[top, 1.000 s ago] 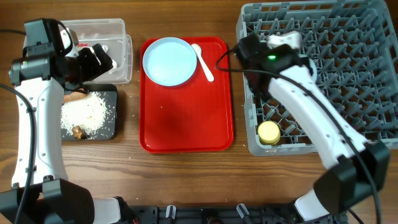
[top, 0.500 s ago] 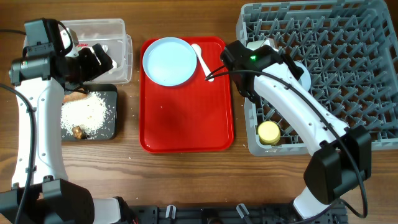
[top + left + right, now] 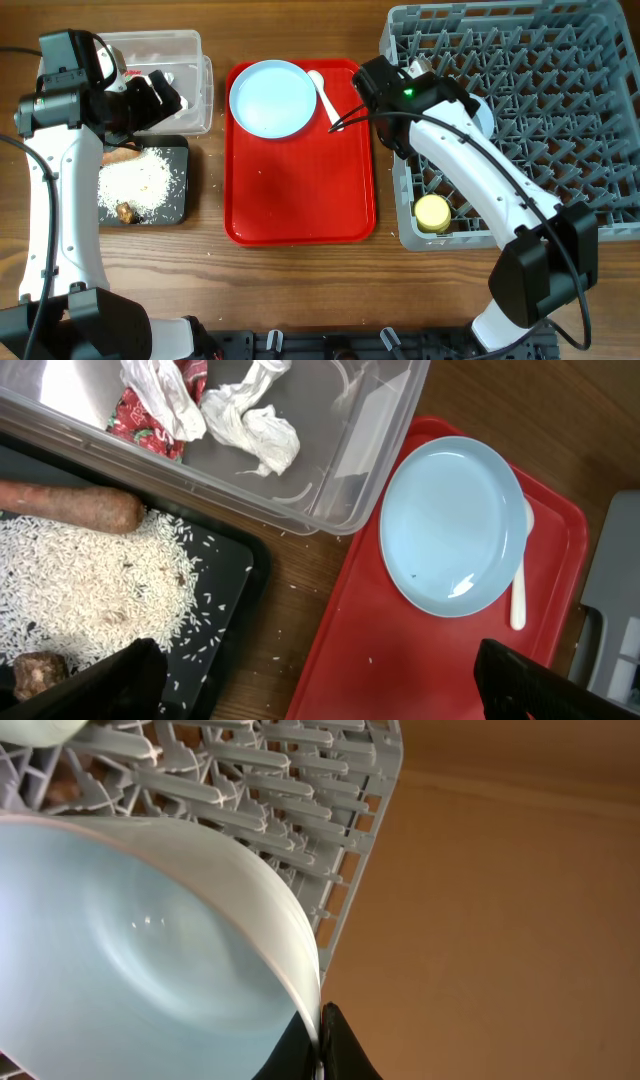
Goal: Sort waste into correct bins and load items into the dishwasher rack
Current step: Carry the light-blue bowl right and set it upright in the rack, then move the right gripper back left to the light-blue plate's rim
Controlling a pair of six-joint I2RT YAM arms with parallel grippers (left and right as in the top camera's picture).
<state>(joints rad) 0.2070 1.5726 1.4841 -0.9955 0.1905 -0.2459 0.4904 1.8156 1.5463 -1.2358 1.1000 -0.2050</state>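
Note:
My right gripper [image 3: 320, 1042] is shut on the rim of the pale blue bowl [image 3: 130, 970] and holds it over the left part of the grey dishwasher rack [image 3: 560, 100]. The bowl's edge shows beside the arm in the overhead view [image 3: 483, 113]. A yellow cup [image 3: 432, 212] sits in the rack's front left corner. My left gripper [image 3: 320, 680] is open and empty above the front edge of the clear tub. The pale blue plate [image 3: 272, 97] and white spoon [image 3: 326, 98] lie on the red tray.
The clear tub [image 3: 340, 460] holds crumpled white paper [image 3: 250, 425] and a red wrapper [image 3: 140, 415]. The black tray holds rice [image 3: 80, 580], a carrot stick [image 3: 70, 508] and a brown lump [image 3: 30, 675]. The flat red tray [image 3: 300, 190] lies mid-table.
My right arm has swung left from over the rack's back toward the rack's left edge, carrying the pale blue bowl. The left arm has not moved.

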